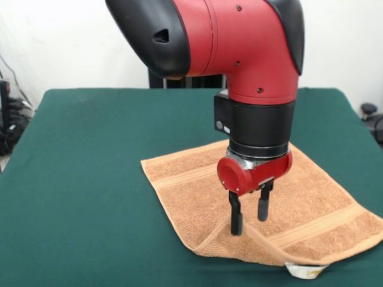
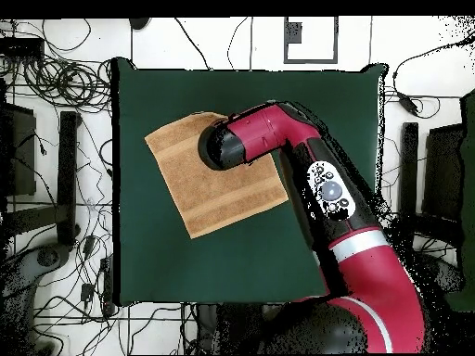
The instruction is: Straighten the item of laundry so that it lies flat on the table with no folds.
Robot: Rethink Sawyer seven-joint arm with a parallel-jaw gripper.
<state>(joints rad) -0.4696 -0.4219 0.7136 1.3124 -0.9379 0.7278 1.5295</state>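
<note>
Broad green table (image 1: 90,179), far bigger than its load, giving room to spread cloth in any direction. Spread across it, the orange-tan towel (image 1: 191,185), turned diamond-wise and mostly flat already, likely the result of being laid out rather than dropped. Along the towel's edge nearest the front camera, a raised fold (image 1: 263,242), lip lifted off the pile beneath. At the towel's near corner, a white label (image 1: 306,271) peeking from under that fold. Directly above the towel's near half, the gripper (image 1: 250,215), pointed down at a slight tilt, fingers parted with nothing between them, tips at or just above the terry beside the fold. Probably poised there to pinch the lifted lip and draw it outward. Contact with the cloth not certain from either view.
</note>
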